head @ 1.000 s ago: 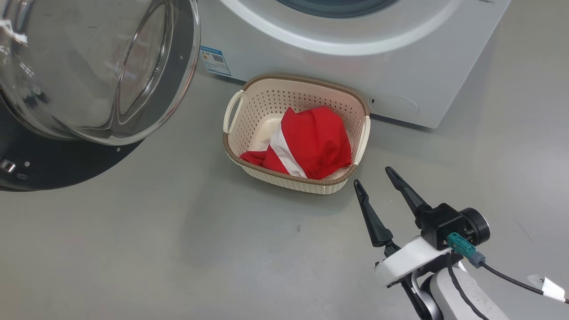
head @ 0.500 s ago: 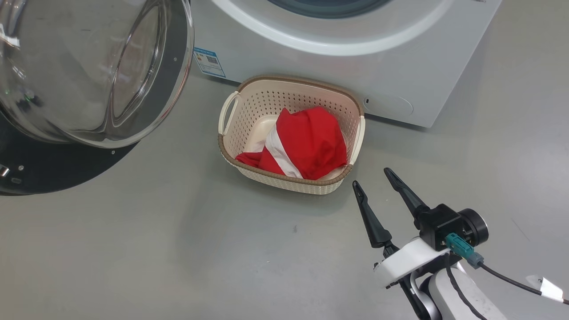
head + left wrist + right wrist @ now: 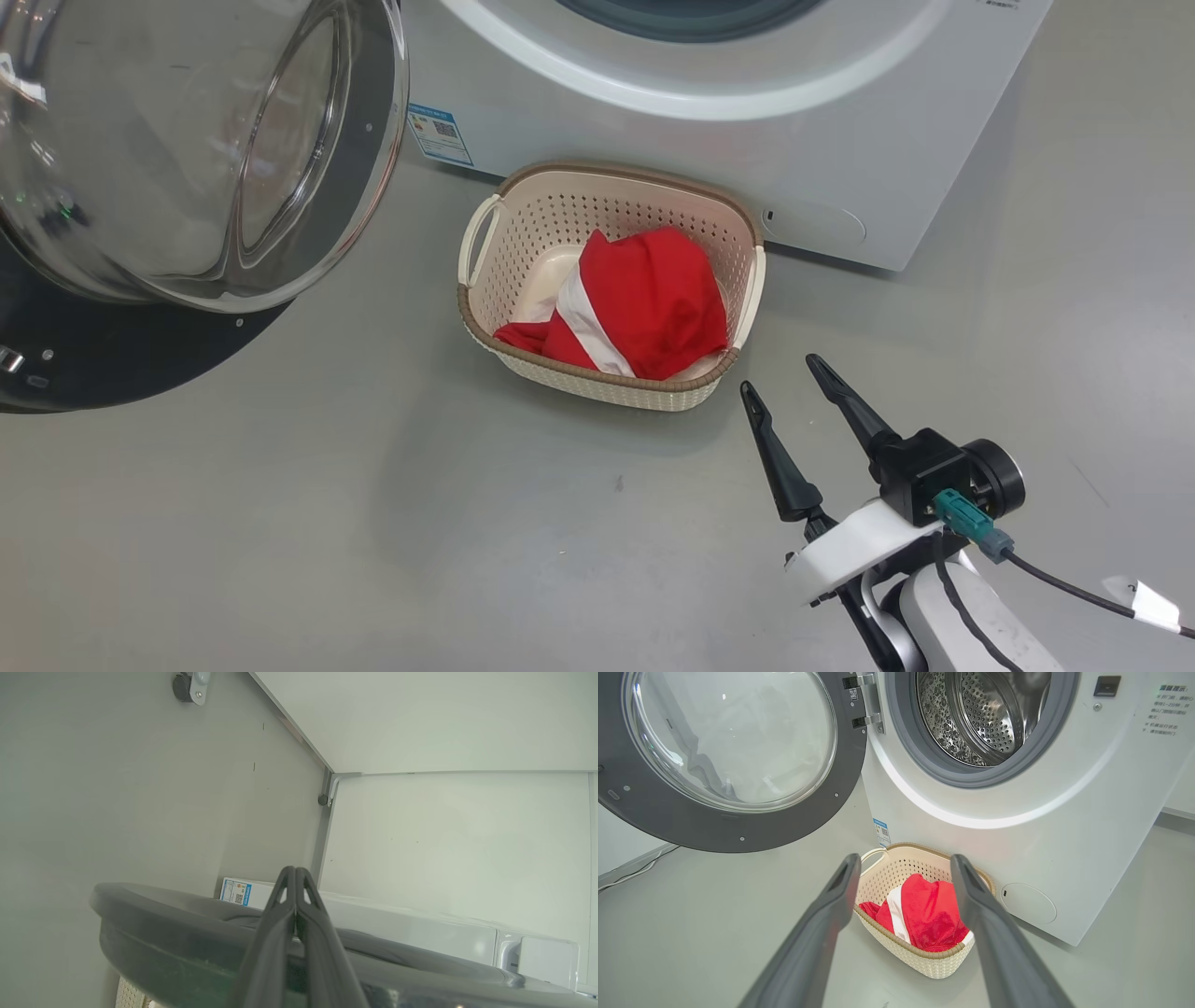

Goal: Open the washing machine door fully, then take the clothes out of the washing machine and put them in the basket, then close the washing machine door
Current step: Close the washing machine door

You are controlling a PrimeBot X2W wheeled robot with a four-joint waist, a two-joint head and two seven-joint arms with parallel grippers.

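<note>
The washing machine door [image 3: 187, 149] hangs wide open at the left, its black rim [image 3: 850, 765] around a clear glass bowl. The white washing machine [image 3: 653, 140] shows a bare steel drum [image 3: 985, 714]. The red clothes [image 3: 653, 299] with a white stripe lie in the cream basket [image 3: 579, 215] on the floor against the machine's front. My right gripper [image 3: 780, 371] stands open and empty just right of and nearer than the basket [image 3: 920, 963]. My left gripper [image 3: 294, 870] is shut on nothing, its fingers crossing the door's dark rim [image 3: 177, 924]; I cannot tell whether they touch.
Grey floor spreads in front of the basket and to the right of the machine. A blue label sticker [image 3: 439, 131] and a round cover [image 3: 822, 224] sit low on the machine's front. A thin cable [image 3: 630, 875] runs along the wall at the left.
The whole head picture has shifted slightly, so the camera moved. The door, basket, clothes and right gripper keep their places relative to each other.
</note>
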